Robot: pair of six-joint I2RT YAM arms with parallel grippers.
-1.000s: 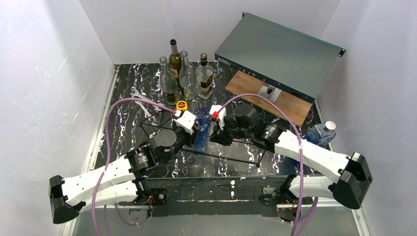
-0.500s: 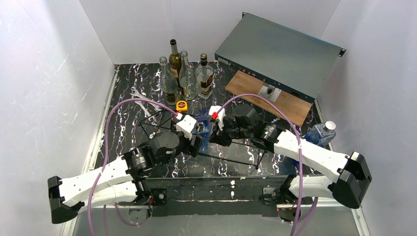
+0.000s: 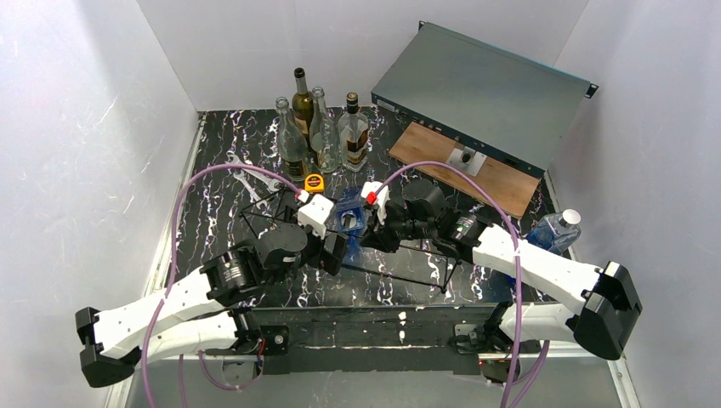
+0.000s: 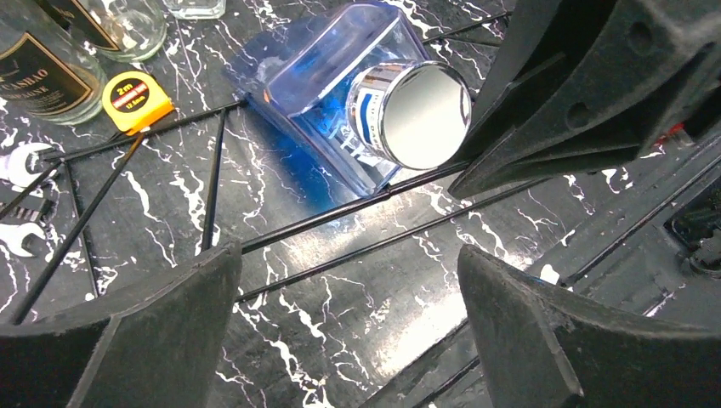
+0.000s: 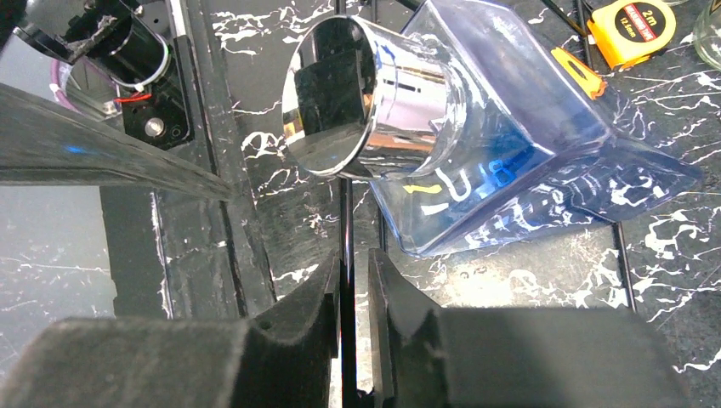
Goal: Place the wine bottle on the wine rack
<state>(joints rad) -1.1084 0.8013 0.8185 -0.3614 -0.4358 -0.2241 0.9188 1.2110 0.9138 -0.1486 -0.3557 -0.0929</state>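
The wine bottle [image 3: 349, 214], blue square-sided glass with a chrome cap [image 4: 422, 115], lies on its side on the wine rack [image 3: 400, 276], a low frame of thin black rods in the middle of the table. My left gripper [image 4: 349, 263] stands open just short of the cap, with nothing between its fingers. In the top view the left gripper [image 3: 332, 245] sits to the near left of the bottle. My right gripper [image 5: 353, 272] is shut on a black rod [image 5: 347, 212] of the rack, just below the bottle [image 5: 510, 153]. The right gripper [image 3: 371, 236] is beside the bottle's cap end.
Several upright bottles [image 3: 319, 127] stand at the back. A yellow tape measure [image 3: 314, 181] and wrenches [image 3: 242, 170] lie behind the rack. A grey metal case [image 3: 480, 93] and wooden board [image 3: 476, 166] fill the back right. A plastic bottle [image 3: 557, 229] lies at the right edge.
My left gripper has opened wide, let go of the bottle and drawn back toward the near edge. The bottle stays on the rack. The right gripper holds still on its rod.
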